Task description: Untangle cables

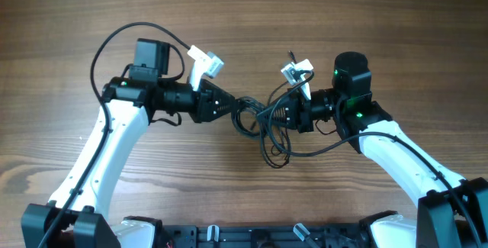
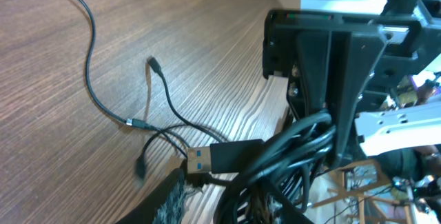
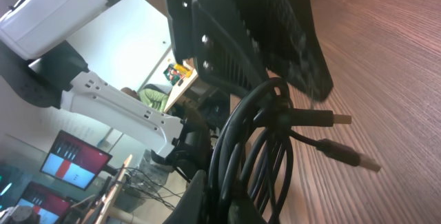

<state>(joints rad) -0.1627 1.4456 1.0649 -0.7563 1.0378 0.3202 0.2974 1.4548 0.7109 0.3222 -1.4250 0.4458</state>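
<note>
— Several cables sit in one knot between the two arms, mid-counter. Is much done?
— Little, I judge. A couple of thin cords trail free on the wood, but the coils by the black USB plug are wound together.
— And the tools?
— The right tool is clamped tight on the bundle. The left tool meets its other side; whether it grips, I cannot tell.
— So most of the separating is left.

Above the table, cables bunch between the left gripper and right gripper, loops trailing toward the arms' bases
</note>
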